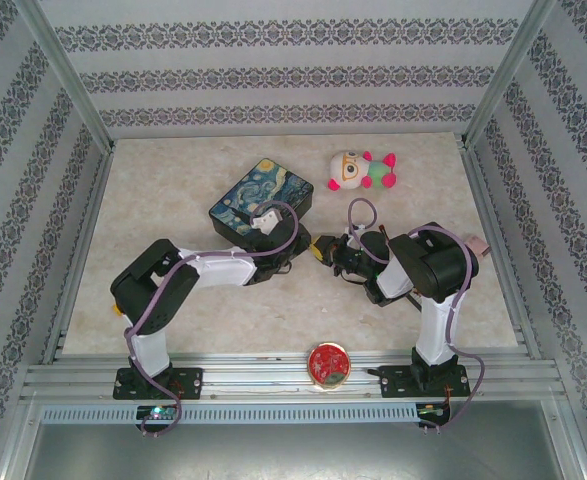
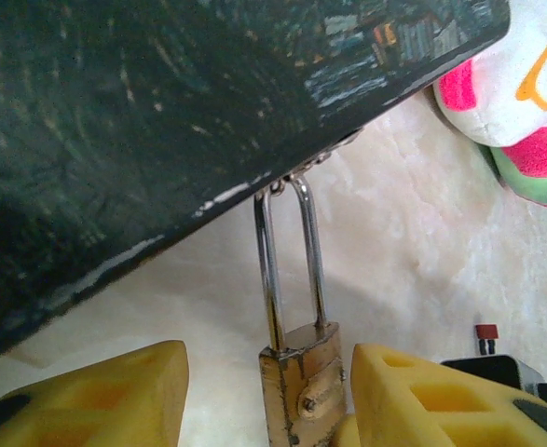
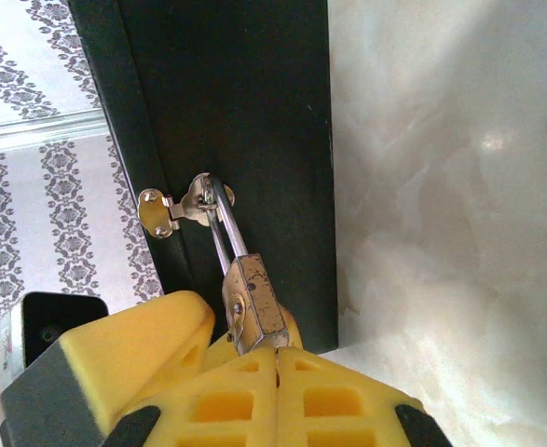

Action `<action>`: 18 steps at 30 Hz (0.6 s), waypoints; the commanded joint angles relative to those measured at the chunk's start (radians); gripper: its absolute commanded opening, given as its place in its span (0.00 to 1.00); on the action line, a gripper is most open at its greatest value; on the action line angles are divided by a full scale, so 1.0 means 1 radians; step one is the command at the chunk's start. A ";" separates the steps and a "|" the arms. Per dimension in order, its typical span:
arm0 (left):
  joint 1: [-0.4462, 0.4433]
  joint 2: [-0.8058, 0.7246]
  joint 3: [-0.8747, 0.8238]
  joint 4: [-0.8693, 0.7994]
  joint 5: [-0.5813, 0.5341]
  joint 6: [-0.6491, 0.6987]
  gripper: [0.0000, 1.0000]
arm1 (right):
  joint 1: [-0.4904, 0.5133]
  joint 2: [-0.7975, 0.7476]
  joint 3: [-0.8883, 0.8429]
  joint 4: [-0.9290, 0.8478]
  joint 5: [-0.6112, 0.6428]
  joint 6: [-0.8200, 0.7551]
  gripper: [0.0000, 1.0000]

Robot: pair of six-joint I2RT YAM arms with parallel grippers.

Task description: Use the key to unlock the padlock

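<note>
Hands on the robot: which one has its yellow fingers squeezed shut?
The right hand: its fingers meet, with their tips at the padlock. The left hand has its fingers standing apart, with the padlock's body between them.

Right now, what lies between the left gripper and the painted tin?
The padlock: its body sits between the left gripper's fingers, its shackle hooked through the painted tin's clasp, in the left wrist view.

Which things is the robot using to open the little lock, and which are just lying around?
For the job: padlock; painted tin it hangs from; left gripper, jaws open around the padlock; right gripper, jaws shut at its base.
Just lying about: plush toy; red disc.
</note>
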 commanded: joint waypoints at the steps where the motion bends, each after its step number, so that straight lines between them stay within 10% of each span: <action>1: -0.001 0.016 0.023 0.046 0.003 -0.006 0.48 | 0.016 0.001 0.026 0.050 0.027 0.005 0.00; 18: 0.016 0.050 0.025 0.091 0.019 0.004 0.27 | 0.031 0.005 0.046 0.050 0.036 0.005 0.00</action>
